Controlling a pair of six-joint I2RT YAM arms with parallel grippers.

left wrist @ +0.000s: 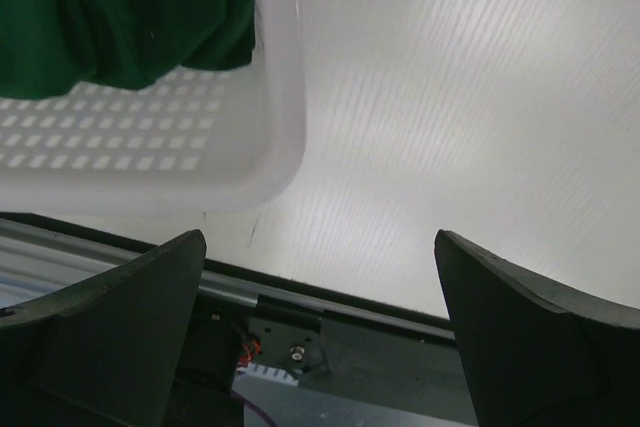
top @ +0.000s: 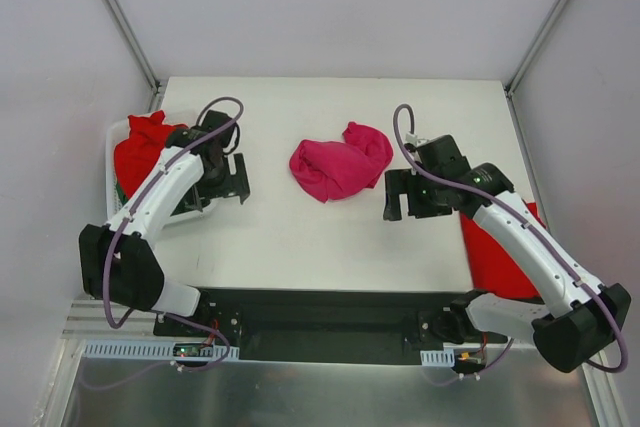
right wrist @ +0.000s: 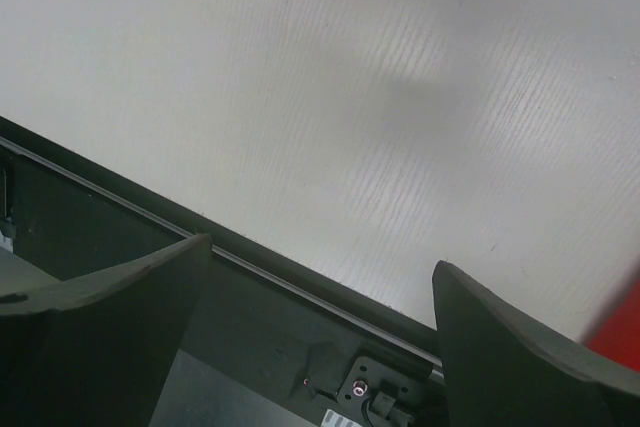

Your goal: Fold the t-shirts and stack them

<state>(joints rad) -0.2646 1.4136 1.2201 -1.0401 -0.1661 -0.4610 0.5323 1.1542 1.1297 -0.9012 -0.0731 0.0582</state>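
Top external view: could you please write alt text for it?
A crumpled magenta-pink t-shirt lies mid-table between the open left gripper and right gripper. A red t-shirt sits in the white basket, left; a second red t-shirt lies right.

Magenta-pink t-shirt (top: 340, 162) crumpled in a heap near the middle of the white table (top: 300, 247), between the two arms and touching neither; left gripper (top: 222, 197) to its left, jaws apart, just beside the white basket (top: 112, 147); red t-shirt (top: 140, 147) bunched in that basket, a sliver of dark green cloth (top: 119, 190) below it; right gripper (top: 405, 209) right of the heap, jaws apart, nothing between them; second red t-shirt (top: 495, 252) flat at the table's right edge, partly under the right arm
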